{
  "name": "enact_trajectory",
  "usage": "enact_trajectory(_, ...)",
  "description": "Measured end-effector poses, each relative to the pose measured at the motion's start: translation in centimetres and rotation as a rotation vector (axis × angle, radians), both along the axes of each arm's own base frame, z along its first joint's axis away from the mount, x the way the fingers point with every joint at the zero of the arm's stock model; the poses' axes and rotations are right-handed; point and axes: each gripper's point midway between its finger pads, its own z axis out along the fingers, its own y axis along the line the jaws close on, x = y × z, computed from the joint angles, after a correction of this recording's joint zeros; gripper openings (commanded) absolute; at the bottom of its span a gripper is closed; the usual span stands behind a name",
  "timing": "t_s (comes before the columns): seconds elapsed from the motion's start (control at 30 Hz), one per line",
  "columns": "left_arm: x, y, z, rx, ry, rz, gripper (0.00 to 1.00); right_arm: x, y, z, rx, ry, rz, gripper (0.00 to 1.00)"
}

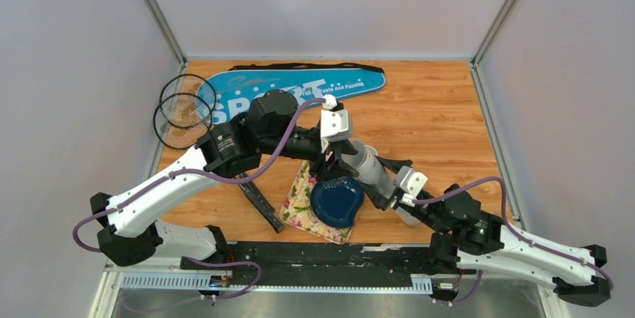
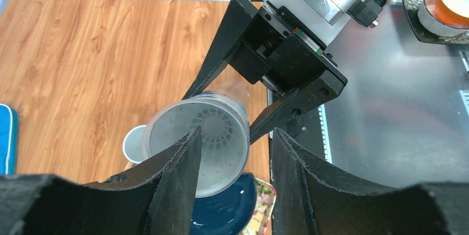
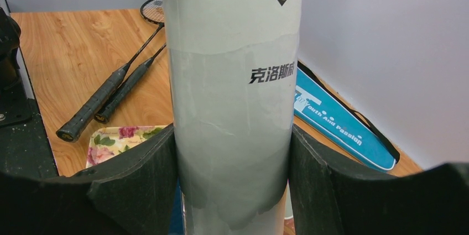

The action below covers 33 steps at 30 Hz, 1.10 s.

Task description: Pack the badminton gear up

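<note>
**Right tool (image 1: pixel 386 188) clamped on the long white tube (image 1: pixel 367 164); left tool (image 1: pixel 336 166) open at its mouth**
From above, the tube is held slanted just beside the dark blue plate (image 1: pixel 337 202), and the blue racket bag (image 1: pixel 299 86) lies at the far side of the counter (image 1: pixel 434 108), the two rackets (image 1: pixel 183 108) to its left. In the left wrist view, that tool's fingers (image 2: pixel 177 179) stand parted and empty over the tube's open end, with a small white cup (image 2: pixel 133 144) beside it. In the right wrist view, both pads (image 3: pixel 144 174) press the tube's sides.
</note>
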Motion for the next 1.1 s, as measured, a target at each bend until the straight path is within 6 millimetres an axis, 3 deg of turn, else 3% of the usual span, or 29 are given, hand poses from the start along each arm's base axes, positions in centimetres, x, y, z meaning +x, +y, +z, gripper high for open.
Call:
enact_trajectory(0.6,0.0,-0.4,-1.0,0.080,0.018,-0.033,0.62,0.2,0.2,-1.0,-0.050,0.001,-0.004,0.20)
enact_trajectory(1.1,-1.7,-0.9,-1.4,0.077,0.095,-0.138,0.64,-0.3,-0.2,-1.3,-0.084,-0.022,0.023,0.19)
